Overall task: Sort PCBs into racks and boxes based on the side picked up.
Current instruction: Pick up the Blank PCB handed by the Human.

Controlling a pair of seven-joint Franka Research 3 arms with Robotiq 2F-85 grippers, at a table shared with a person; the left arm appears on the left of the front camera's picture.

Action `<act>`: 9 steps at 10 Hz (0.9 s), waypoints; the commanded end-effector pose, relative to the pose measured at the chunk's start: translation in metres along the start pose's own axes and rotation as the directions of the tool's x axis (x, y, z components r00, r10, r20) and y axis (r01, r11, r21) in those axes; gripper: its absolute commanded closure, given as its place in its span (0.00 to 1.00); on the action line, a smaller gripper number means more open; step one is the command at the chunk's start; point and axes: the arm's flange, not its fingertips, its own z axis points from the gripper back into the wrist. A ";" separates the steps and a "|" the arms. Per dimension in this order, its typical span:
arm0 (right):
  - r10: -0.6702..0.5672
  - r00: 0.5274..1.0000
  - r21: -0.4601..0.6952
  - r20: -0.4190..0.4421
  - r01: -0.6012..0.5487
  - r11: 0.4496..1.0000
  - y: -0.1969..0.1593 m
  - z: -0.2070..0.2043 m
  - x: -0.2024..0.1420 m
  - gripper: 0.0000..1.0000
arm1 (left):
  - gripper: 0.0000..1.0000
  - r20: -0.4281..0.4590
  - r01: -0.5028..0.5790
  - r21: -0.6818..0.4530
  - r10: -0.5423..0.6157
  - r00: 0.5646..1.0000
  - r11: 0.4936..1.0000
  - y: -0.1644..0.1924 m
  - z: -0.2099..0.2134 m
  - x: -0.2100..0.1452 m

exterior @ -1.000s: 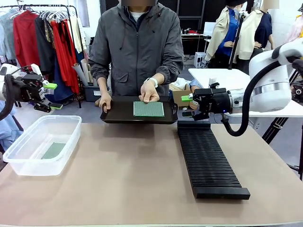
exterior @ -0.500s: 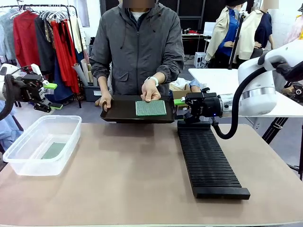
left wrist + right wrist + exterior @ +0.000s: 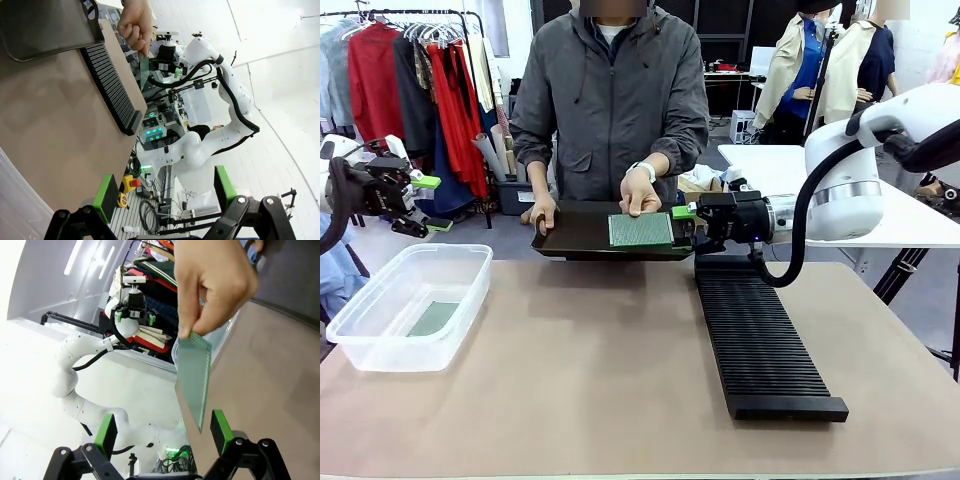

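Note:
The person's hand [image 3: 638,197] holds a PCB [image 3: 640,230], pale speckled face up, over a black tray [image 3: 575,232]. My right gripper [image 3: 683,226] is open at the board's right edge. In the right wrist view the PCB [image 3: 195,380] hangs from the hand [image 3: 215,285], and its near corner reaches between the spread green pads [image 3: 220,430], touching neither. My left gripper [image 3: 428,203] hangs open and empty above the far left, behind the clear box [image 3: 380,345]. A second PCB [image 3: 432,318] lies in the box. The black rack [image 3: 760,340] lies at the right.
The person's other hand [image 3: 542,212] grips the tray's left edge. In the left wrist view my open left gripper [image 3: 165,192] looks across the table at the rack [image 3: 110,85] and the right arm [image 3: 200,50]. A clothes rail [image 3: 410,70] stands far left.
My right gripper has moved left, from above the rack's far end to the PCB's right edge. The person has shifted the PCB slightly right. My left arm has stayed still.

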 end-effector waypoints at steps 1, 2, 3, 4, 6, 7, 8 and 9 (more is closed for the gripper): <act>0.015 0.999 0.035 0.038 -0.016 0.999 -0.007 -0.011 0.011 0.00 | 0.00 -0.001 -0.005 0.008 0.005 1.000 1.000 -0.003 0.001 -0.001; 0.008 0.999 0.036 0.042 -0.010 0.999 -0.010 -0.014 0.015 0.00 | 0.00 -0.001 -0.005 0.008 0.005 1.000 1.000 -0.003 0.001 -0.001; 0.013 0.999 0.041 0.050 -0.015 0.999 -0.012 -0.018 0.019 0.00 | 0.00 -0.001 -0.005 0.008 0.005 1.000 1.000 -0.003 0.001 -0.001; 0.018 0.998 0.036 0.057 -0.020 0.999 -0.014 -0.021 0.023 0.00 | 0.00 -0.001 -0.005 0.008 0.005 1.000 1.000 -0.003 0.001 -0.001; 0.032 0.997 0.038 0.065 -0.035 0.999 -0.017 -0.024 0.031 0.00 | 0.00 -0.001 -0.005 0.008 0.005 1.000 1.000 -0.003 0.001 -0.001; 0.032 0.997 0.037 0.064 -0.034 0.999 -0.016 -0.025 0.033 0.00 | 0.00 -0.001 -0.005 0.008 0.005 1.000 1.000 -0.003 0.001 -0.001; 0.008 0.999 0.029 0.052 -0.009 1.000 -0.017 -0.025 0.035 0.00 | 0.00 -0.001 -0.005 0.008 0.005 1.000 1.000 -0.003 0.001 -0.001; -0.014 0.999 0.019 0.039 0.013 1.000 -0.020 -0.027 0.036 0.00 | 0.00 -0.001 -0.005 0.008 0.005 1.000 1.000 -0.003 0.001 -0.001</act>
